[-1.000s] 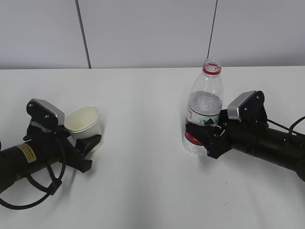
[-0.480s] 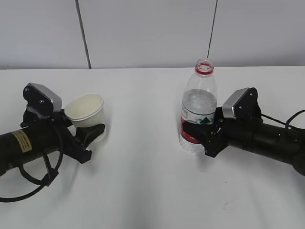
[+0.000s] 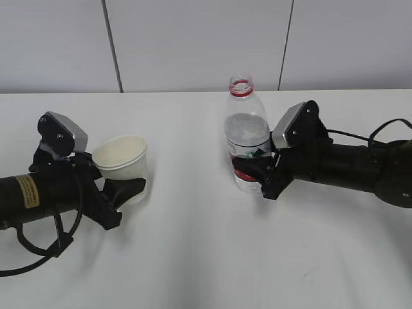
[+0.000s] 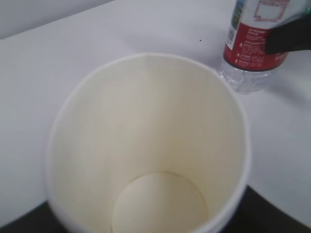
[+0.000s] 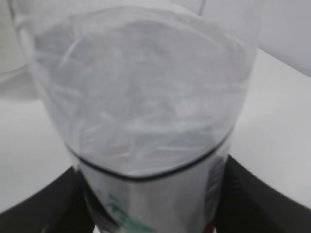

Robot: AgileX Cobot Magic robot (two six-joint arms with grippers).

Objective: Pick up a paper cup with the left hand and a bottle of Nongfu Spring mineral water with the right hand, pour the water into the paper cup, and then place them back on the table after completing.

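Observation:
A white paper cup (image 3: 122, 156) is held upright with my left hand (image 3: 126, 175) shut on its lower part; the left wrist view looks into the empty cup (image 4: 146, 145). At centre right my right hand (image 3: 252, 171) is shut on the labelled middle of the Nongfu Spring bottle (image 3: 247, 132). The bottle is clear, tipped slightly left and uncapped, with a red neck ring, and the water (image 3: 246, 130) fills it to about the shoulder. In the right wrist view the bottle (image 5: 146, 97) fills the frame between black fingers (image 5: 39, 204). The bottle's red label (image 4: 255, 43) shows beyond the cup.
The white table (image 3: 193, 257) stretches all around both arms and ends at a grey panelled wall (image 3: 193, 45) behind. Cables (image 3: 38, 248) (image 3: 386, 125) trail from the left arm and the right arm.
My right hand has carried the bottle leftward toward the middle, starting to tip it left toward the cup. My left hand has shifted the cup slightly right toward the bottle.

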